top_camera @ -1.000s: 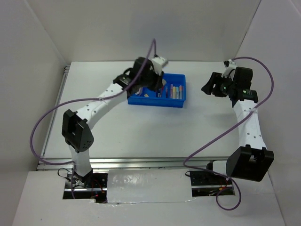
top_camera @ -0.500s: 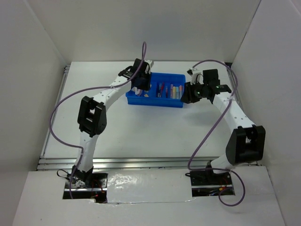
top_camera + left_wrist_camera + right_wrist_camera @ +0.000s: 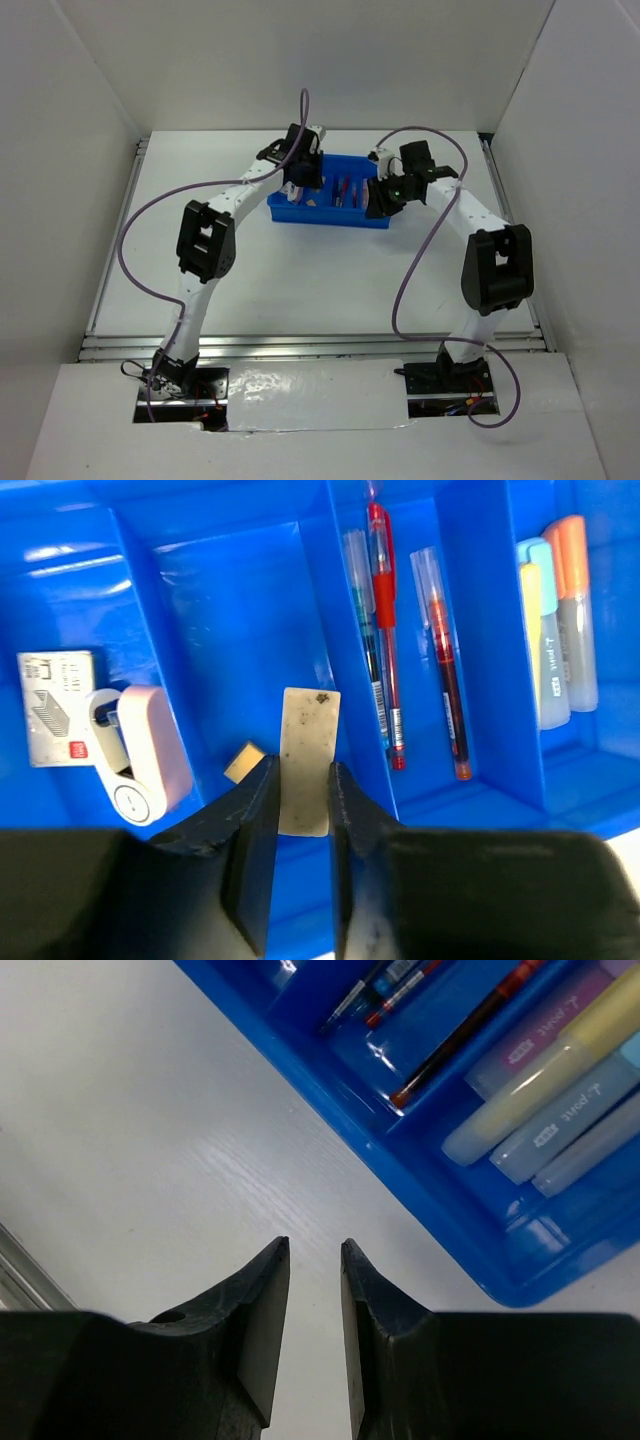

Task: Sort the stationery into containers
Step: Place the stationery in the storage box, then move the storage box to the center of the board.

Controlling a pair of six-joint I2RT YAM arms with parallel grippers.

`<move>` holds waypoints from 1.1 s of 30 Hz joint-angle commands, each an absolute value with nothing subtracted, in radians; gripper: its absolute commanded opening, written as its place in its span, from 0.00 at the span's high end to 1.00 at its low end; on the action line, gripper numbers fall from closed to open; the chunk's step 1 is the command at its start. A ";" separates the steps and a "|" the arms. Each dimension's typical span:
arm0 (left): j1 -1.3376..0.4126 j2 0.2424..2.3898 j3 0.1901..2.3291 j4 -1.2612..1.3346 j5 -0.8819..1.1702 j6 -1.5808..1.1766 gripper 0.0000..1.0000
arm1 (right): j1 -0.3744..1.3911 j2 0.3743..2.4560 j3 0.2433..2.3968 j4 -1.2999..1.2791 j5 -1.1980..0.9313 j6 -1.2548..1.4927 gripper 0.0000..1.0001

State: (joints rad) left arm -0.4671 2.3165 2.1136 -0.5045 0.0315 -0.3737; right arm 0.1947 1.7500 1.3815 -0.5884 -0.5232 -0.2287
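The blue tray [image 3: 330, 219] lies at the table's back centre. My left gripper [image 3: 299, 186] hangs over its left end, shut on an off-white eraser block [image 3: 308, 730] held upright above the second compartment [image 3: 240, 630]. A tiny tan piece [image 3: 243, 762] lies there. A white-pink dispenser [image 3: 140, 752] and a white eraser [image 3: 55, 706] lie in the leftmost compartment. Red and blue pens [image 3: 383, 610] and pastel markers [image 3: 560, 630] fill the right compartments. My right gripper [image 3: 378, 200] is narrowly open and empty [image 3: 312, 1250], above bare table beside the tray's near wall [image 3: 470, 1222].
White walls enclose the table on three sides. A metal rail [image 3: 140, 160] runs along the left edge. Purple cables [image 3: 410, 270] loop from both arms. Markers [image 3: 560, 1080] and pens [image 3: 455, 1035] show in the right wrist view.
My right arm has swung left from the far right side to the tray's right front. My left arm has stretched out, its gripper settling over the tray's left end.
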 commanded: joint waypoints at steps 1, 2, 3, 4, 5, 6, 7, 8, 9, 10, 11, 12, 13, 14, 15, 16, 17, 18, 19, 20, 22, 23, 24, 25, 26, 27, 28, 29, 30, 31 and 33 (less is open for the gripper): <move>-0.468 2.339 2.135 -0.471 0.057 -0.382 0.65 | 0.216 1.775 1.414 -0.606 -0.509 -0.281 0.66; -0.466 2.339 2.135 -0.468 0.057 -0.382 0.54 | 0.216 1.782 1.413 -0.606 -0.505 -0.285 0.66; -0.465 2.336 2.134 -0.465 0.057 -0.380 0.49 | 0.221 1.784 1.411 -0.603 -0.499 -0.293 0.65; -0.463 2.332 2.128 -0.462 0.055 -0.380 0.44 | 0.225 1.784 1.405 -0.597 -0.482 -0.298 0.66; -0.462 2.330 2.129 -0.457 0.049 -0.383 0.31 | 0.227 1.789 1.404 -0.594 -0.476 -0.299 0.66; -0.460 2.327 2.132 -0.454 0.049 -0.383 0.28 | 0.229 1.789 1.402 -0.594 -0.471 -0.302 0.66; -0.457 2.321 2.150 -0.454 0.054 -0.383 0.23 | 0.229 1.798 1.396 -0.594 -0.465 -0.305 0.66; -0.453 2.313 2.170 -0.469 0.054 -0.385 0.21 | 0.229 1.802 1.396 -0.591 -0.460 -0.311 0.66; -0.449 2.300 2.207 -0.477 0.060 -0.391 0.21 | 0.230 1.807 1.391 -0.588 -0.454 -0.317 0.66; -0.439 2.281 2.221 -0.479 0.066 -0.394 0.20 | 0.232 1.816 1.390 -0.574 -0.434 -0.322 0.66; -0.433 2.263 2.229 -0.474 0.074 -0.399 0.19 | 0.229 1.821 1.391 -0.569 -0.428 -0.325 0.66; -0.428 2.214 2.224 -0.468 0.086 -0.405 0.18 | 0.227 1.831 1.400 -0.568 -0.425 -0.330 0.66; -0.420 2.189 2.217 -0.463 0.100 -0.406 0.12 | 0.229 1.851 1.407 -0.563 -0.416 -0.331 0.66; -0.411 2.160 2.203 -0.459 0.103 -0.403 0.10 | 0.229 1.861 1.413 -0.563 -0.413 -0.337 0.66; -0.407 2.111 2.169 -0.447 0.110 -0.391 0.09 | 0.230 1.871 1.431 -0.557 -0.410 -0.339 0.66; -0.399 2.093 2.152 -0.446 0.120 -0.382 0.07 | 0.232 1.893 1.442 -0.558 -0.403 -0.339 0.66; -0.394 2.074 2.135 -0.452 0.118 -0.368 0.06 | 0.233 1.902 1.453 -0.558 -0.402 -0.339 0.66; -0.388 2.037 2.097 -0.462 0.118 -0.364 0.06 | 0.236 1.922 1.475 -0.557 -0.400 -0.339 0.66; -0.371 2.022 2.080 -0.468 0.123 -0.364 0.03 | 0.236 1.930 1.488 -0.554 -0.400 -0.336 0.66; -0.361 2.010 2.063 -0.474 0.127 -0.370 0.02 | 0.236 1.937 1.497 -0.554 -0.400 -0.333 0.66; -0.327 1.976 2.010 -0.486 0.147 -0.379 0.01 | 0.238 1.953 1.526 -0.555 -0.403 -0.330 0.65; -0.315 1.956 1.976 -0.491 0.155 -0.393 0.01 | 0.239 1.954 1.538 -0.557 -0.410 -0.330 0.65; -0.286 1.948 1.959 -0.495 0.167 -0.399 0.01 | 0.241 1.951 1.543 -0.564 -0.414 -0.330 0.65; -0.275 1.936 1.933 -0.500 0.187 -0.405 0.01 | 0.247 1.947 1.551 -0.572 -0.426 -0.330 0.65; -0.262 1.930 1.924 -0.508 0.195 -0.406 0.01 | 0.250 1.941 1.552 -0.580 -0.437 -0.330 0.64; -0.238 1.930 1.919 -0.518 0.207 -0.407 0.01 | 0.253 1.915 1.554 -0.598 -0.451 -0.331 0.63; -0.224 1.930 1.919 -0.556 0.237 -0.394 0.01 | 0.259 1.898 1.543 -0.609 -0.465 -0.331 0.62; -0.212 1.925 1.913 -0.575 0.247 -0.385 0.01 | 0.261 1.844 1.530 -0.621 -0.495 -0.330 0.58; -0.189 1.921 1.902 -0.598 0.258 -0.367 0.01 | 0.262 1.807 1.514 -0.624 -0.511 -0.330 0.55; -0.177 1.895 1.864 -0.606 0.287 -0.307 0.01 | 0.262 1.771 1.476 -0.621 -0.523 -0.328 0.48; -0.134 1.861 1.820 -0.618 0.290 -0.270 0.01 | 0.252 1.652 1.439 -0.609 -0.534 -0.282 0.42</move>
